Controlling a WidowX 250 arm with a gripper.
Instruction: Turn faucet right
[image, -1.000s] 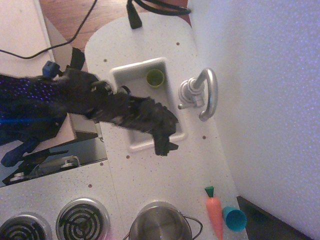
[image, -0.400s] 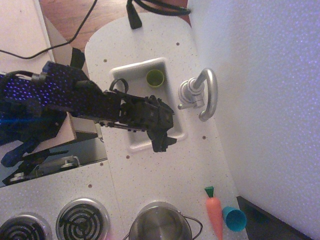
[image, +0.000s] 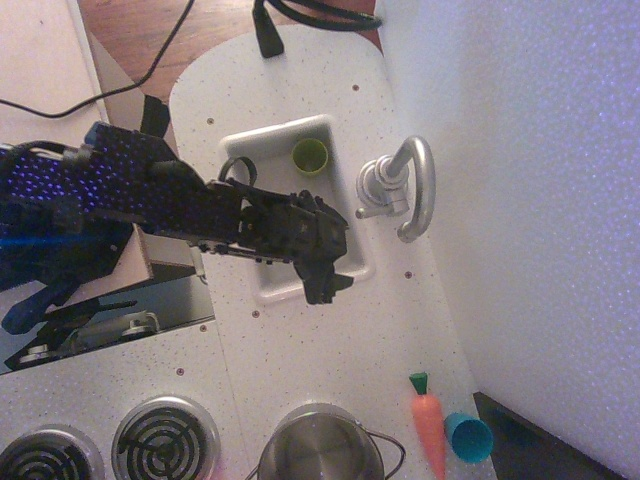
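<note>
The faucet (image: 402, 187) is a shiny silver arched tube on a round ribbed base with a small side lever. It stands on the white counter just right of the sink (image: 262, 143), its spout curving down and to the right, away from the basin. My black gripper (image: 326, 283) hangs over the lower part of the sink, left of and below the faucet, clearly apart from it. Its fingers point down and hold nothing; the gap between them is too small and dark to judge.
A green cup (image: 310, 155) sits in the sink's far end. A steel pot (image: 320, 446) stands at the bottom edge, with an orange toy carrot (image: 430, 426) and a blue cup (image: 469, 437) to its right. Stove burners (image: 165, 438) are at lower left. A wall rises on the right.
The arm has pulled back to the left and its wrist has turned since a second ago. The gripper shifted slightly left over the sink. The faucet has not moved.
</note>
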